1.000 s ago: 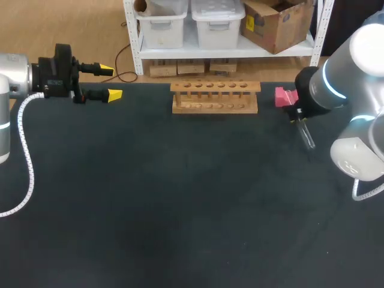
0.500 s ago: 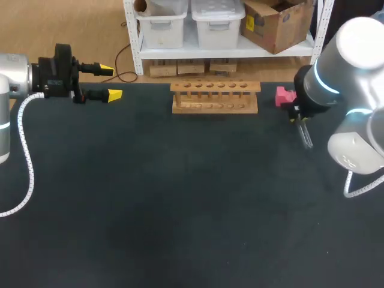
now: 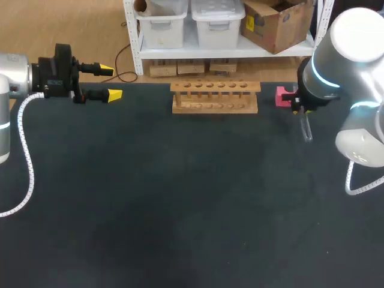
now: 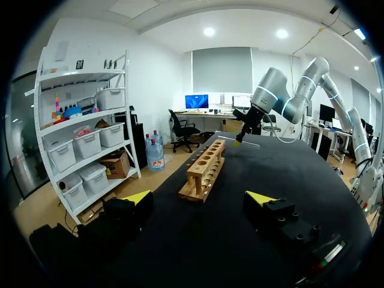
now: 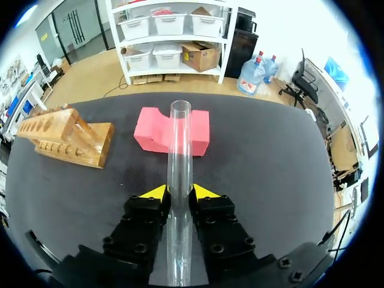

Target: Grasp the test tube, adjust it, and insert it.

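A clear glass test tube (image 5: 179, 150) is clamped between the yellow-tipped fingers of my right gripper (image 5: 179, 192), which is shut on it. In the head view the tube (image 3: 306, 128) sticks out from that gripper (image 3: 301, 111) at the table's back right, above the cloth. The wooden tube rack (image 3: 215, 97) stands at the back middle, left of the gripper; it also shows in the right wrist view (image 5: 65, 135) and the left wrist view (image 4: 207, 168). My left gripper (image 3: 111, 83) is open at the far back left, nothing between its fingers (image 4: 139, 197).
A pink foam block (image 3: 284, 96) lies beside the right gripper, between it and the rack's end; in the right wrist view the block (image 5: 172, 130) is just ahead of the tube. The black table cloth (image 3: 180, 204) stretches across the front.
My right arm has swung, bringing the tube slightly up and back. The left arm has not moved.
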